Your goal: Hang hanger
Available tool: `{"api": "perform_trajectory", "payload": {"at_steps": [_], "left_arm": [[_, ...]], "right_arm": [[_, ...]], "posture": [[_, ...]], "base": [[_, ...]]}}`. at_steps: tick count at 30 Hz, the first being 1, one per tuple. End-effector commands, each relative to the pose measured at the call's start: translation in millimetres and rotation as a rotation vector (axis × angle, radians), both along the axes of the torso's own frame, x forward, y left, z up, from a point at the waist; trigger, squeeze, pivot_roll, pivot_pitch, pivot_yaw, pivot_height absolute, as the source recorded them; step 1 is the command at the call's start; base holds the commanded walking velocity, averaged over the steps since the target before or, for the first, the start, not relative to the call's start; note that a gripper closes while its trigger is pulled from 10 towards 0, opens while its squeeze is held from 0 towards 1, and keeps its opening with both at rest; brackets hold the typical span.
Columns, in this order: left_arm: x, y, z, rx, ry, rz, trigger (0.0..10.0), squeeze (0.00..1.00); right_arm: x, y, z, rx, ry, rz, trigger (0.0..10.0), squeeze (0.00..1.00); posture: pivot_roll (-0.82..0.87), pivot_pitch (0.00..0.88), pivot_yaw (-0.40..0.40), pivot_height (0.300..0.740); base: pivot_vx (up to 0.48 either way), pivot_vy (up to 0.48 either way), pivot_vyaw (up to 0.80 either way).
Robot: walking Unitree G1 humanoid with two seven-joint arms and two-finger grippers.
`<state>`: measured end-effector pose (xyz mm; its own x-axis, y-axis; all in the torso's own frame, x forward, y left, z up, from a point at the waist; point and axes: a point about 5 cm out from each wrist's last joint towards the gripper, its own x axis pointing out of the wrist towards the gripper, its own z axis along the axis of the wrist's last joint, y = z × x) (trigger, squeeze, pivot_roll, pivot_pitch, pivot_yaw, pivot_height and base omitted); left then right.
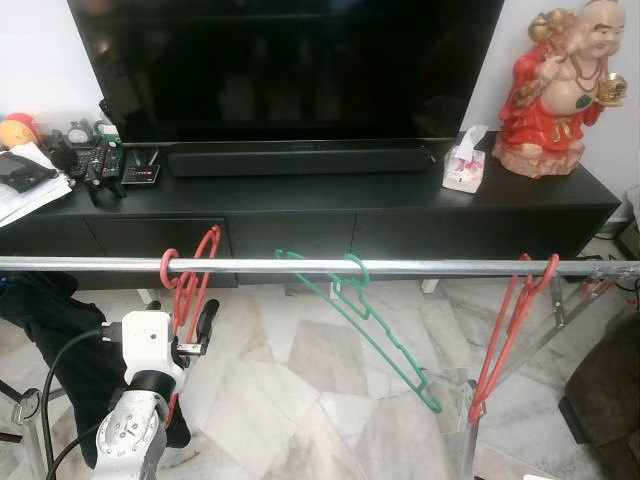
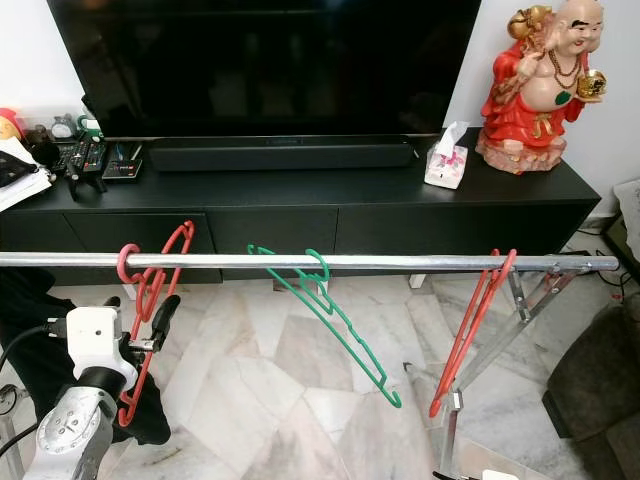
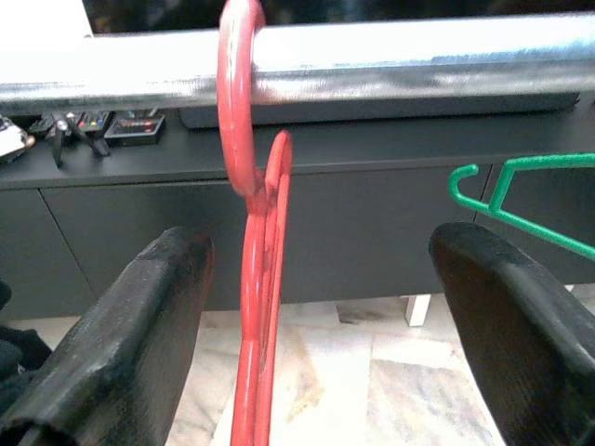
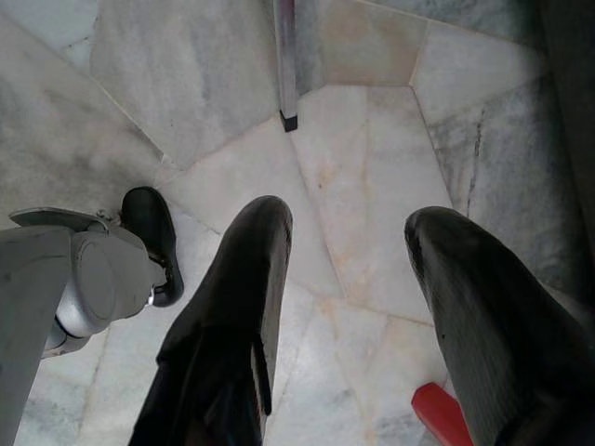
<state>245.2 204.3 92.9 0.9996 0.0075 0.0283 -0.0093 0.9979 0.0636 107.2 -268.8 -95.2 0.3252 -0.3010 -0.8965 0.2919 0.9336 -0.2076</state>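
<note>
Left wrist view: the left end effector stands wide open astride the red hanger, gripping nothing, the hook already over the rail; judged risk, a careless withdrawal brushes it and knocks the hook off.

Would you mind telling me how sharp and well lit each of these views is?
Eye views: evenly lit and sharp, the metal rail catching a mild sheen, the TV screen dark. Left wrist view: the left gripper fingers are soft with closeness, the red hanger between them fairly crisp, the rail glaring white. Right wrist view: right gripper over bright marble floor, fingers slightly blurred.
</note>
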Motion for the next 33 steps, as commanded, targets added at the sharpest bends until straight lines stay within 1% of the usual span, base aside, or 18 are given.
{"api": "perform_trajectory", "payload": {"at_steps": [1, 4, 33], "left_arm": [[-1.4, -1.4, -0.4, 0.015, 0.009, 0.0, 10.0, 0.0], [-1.5, -1.4, -0.3, 0.015, 0.011, 0.001, 10.0, 0.0], [6.1, -5.3, 2.2, 0.016, 0.006, -0.022, 10.0, 0.0]], "right_arm": [[-0.7, -2.2, 0.6, 0.001, -0.008, -0.021, 10.0, 0.0], [-0.7, -2.1, 0.6, 0.0, -0.007, -0.019, 10.0, 0.0], [-1.2, 0.9, -0.6, 0.006, -0.006, -0.021, 10.0, 0.0]], "posture": [[-0.04, 0.0, -0.031, 0.74], [-0.04, 0.0, -0.028, 0.74], [-0.05, 0.0, -0.012, 0.74]], "base": [[0.0, 0.0, 0.0], [-0.084, 0.0, 0.0], [-0.276, 0.0, 0.0]]}}
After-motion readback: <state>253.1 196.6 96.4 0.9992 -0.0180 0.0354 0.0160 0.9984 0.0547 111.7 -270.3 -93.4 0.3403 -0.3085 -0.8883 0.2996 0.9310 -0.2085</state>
